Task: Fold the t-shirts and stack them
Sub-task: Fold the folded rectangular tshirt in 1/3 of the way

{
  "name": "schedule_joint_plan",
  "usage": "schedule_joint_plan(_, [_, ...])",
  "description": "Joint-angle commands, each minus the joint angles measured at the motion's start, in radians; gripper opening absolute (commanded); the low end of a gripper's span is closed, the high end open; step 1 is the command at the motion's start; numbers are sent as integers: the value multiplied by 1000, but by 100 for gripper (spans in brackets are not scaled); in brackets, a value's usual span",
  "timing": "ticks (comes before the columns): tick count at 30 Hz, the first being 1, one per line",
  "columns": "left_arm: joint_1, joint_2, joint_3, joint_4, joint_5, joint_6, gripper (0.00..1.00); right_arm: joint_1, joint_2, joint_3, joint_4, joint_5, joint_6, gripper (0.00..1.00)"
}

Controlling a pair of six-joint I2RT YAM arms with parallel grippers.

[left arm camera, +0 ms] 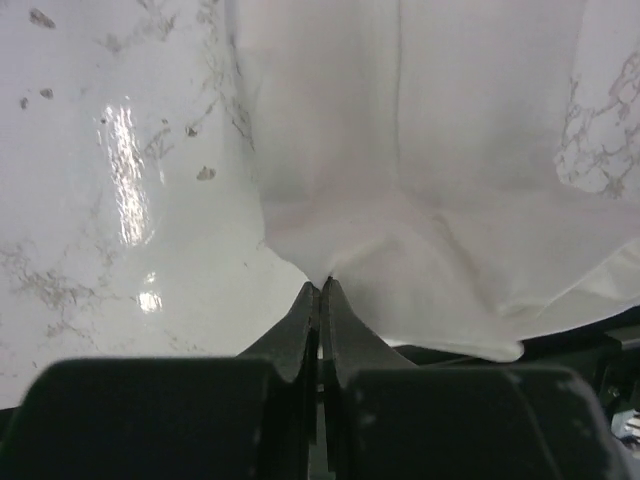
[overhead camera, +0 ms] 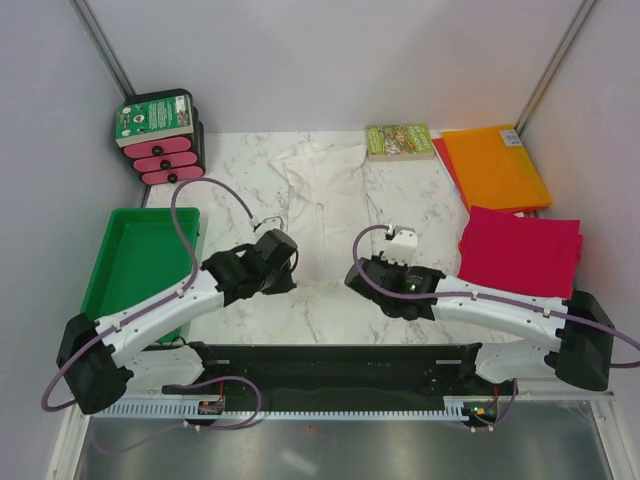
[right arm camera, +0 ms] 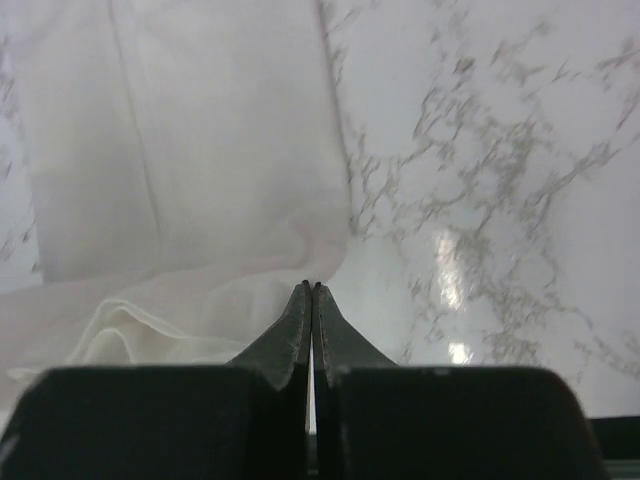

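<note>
The white t-shirt (overhead camera: 322,200) lies with only its far part flat on the worktop (overhead camera: 330,315), its long axis running straight away from the arms and its near hem lifted at the fingertips. The left fingers (left arm camera: 300,325) are pinched shut on the near-left corner and the right fingers (right arm camera: 295,330) on the near-right. A fold away along that axis looks open: the book (overhead camera: 398,140) sits just beside the far right sleeve, while the magenta t-shirt (overhead camera: 520,250) and orange t-shirt (overhead camera: 495,165) lie well to the right
</note>
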Motion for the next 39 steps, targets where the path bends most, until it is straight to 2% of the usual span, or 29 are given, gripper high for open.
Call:
schedule_joint_plan(1, [69,126,100,14,-83,131,2,-165,42,12,102,5,-257,0])
schedule_joint_plan(2, [94,148,109,45,-74,150,2,-235,60,17,130,-9,-294,0])
schedule_joint_plan(5, [198,255,162,108,-56,231,2,-346,158,58,260,-64,-412,0])
schedule_joint_plan(10, [290,441,328,131,-42,323,2,-430,379,235,333,-111,-520,0])
schedule_joint_plan(16, [338,609,503,139,-17,372,2,-472,536,401,357,-150,-577,0])
schedule_joint_plan(24, [384,787,655,133,35,380,2,-535,656,504,376,-193,-611,0])
schedule_joint_plan(39, [413,947,833,93,21,397,4,-567,777,596,431,-209,-669,0])
